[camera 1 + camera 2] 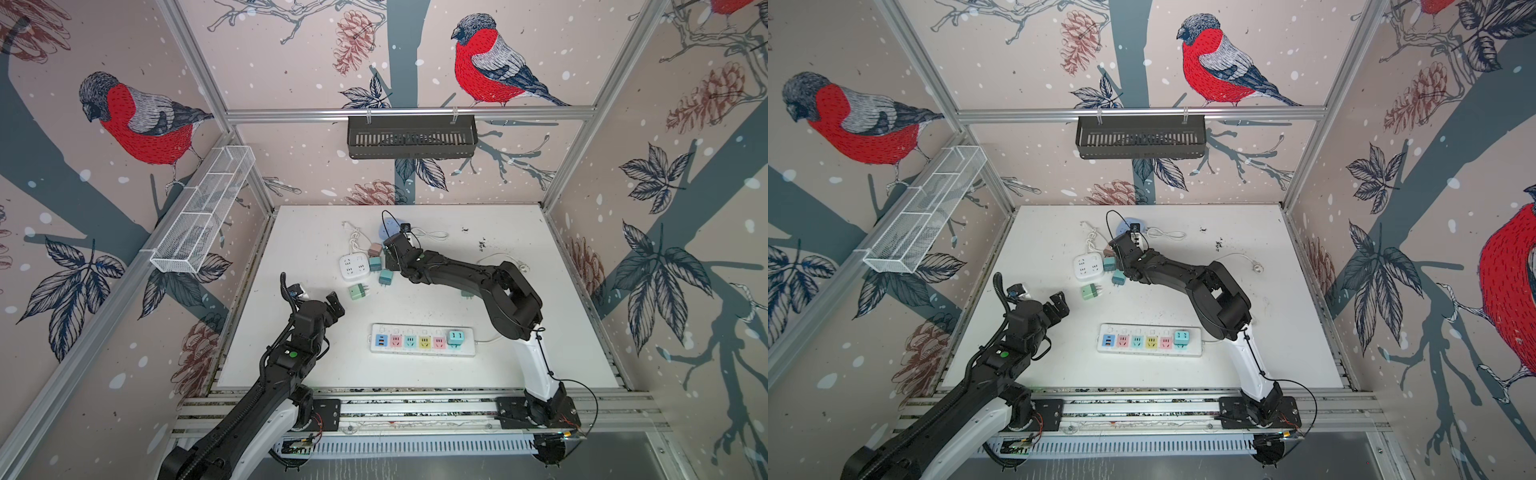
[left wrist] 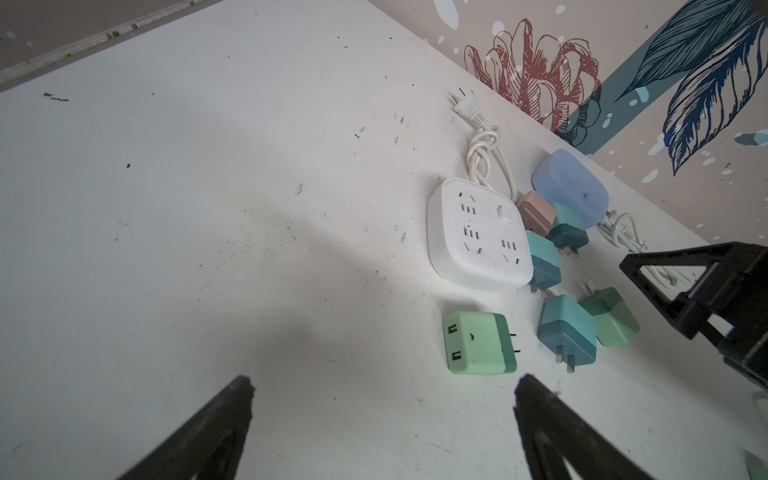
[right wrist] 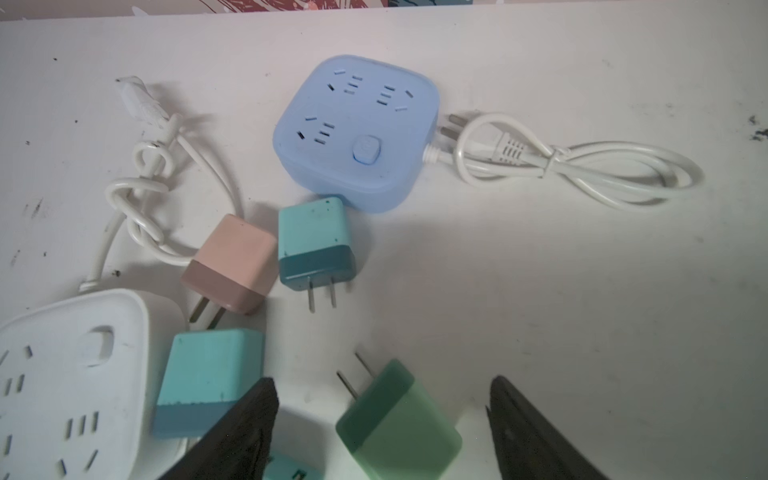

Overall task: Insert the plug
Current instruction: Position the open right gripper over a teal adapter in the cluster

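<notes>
High twin overhead views of table (image 1: 540, 332); close wrist views, white socket (image 2: 478, 235) in both.

Power strip (image 1: 409, 341) lies front-centre on desk (image 1: 291, 232); one adapter (image 1: 456, 337) seated in its rightmost socket. Behind it: square socket block (image 1: 354, 267), loose plugs (image 1: 385, 277) clustered just right, second block (image 1: 386, 228) farther back.

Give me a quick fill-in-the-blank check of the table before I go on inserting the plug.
The long white power strip with coloured sockets has ____ light-blue cube adapter plugged in.
Between the right gripper's open fingers lies the ____ two-tone cube plug.
The left gripper is open and holds ____.
Missing words: one; green; nothing.
</notes>
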You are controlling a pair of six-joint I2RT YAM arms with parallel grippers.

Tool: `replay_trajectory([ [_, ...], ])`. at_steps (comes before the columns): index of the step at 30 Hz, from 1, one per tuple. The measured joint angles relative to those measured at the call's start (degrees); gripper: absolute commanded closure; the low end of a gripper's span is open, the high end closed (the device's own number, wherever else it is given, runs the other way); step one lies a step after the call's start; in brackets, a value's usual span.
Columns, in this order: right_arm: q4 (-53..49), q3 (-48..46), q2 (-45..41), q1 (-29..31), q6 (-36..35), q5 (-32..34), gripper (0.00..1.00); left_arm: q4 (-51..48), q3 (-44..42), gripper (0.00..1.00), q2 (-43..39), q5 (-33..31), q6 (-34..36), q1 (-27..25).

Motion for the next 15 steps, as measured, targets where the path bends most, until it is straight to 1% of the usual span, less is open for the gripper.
replay_trajectory([
  [7,-1.55,8.46,7.80,-1.46,1.03,-0.61,0.14,0.04,0.00,0.02,0.31,0.02,0.02,0.00],
  [11,-2.23,10.95,10.75,-1.66,1.03,-1.25,0.14,0.04,0.00,0.02,0.55,0.04,0.04,0.00],
  [15,-3.17,11.23,11.85,-1.70,0.98,-2.05,0.15,0.07,0.00,0.02,0.61,0.04,0.04,0.00],
])
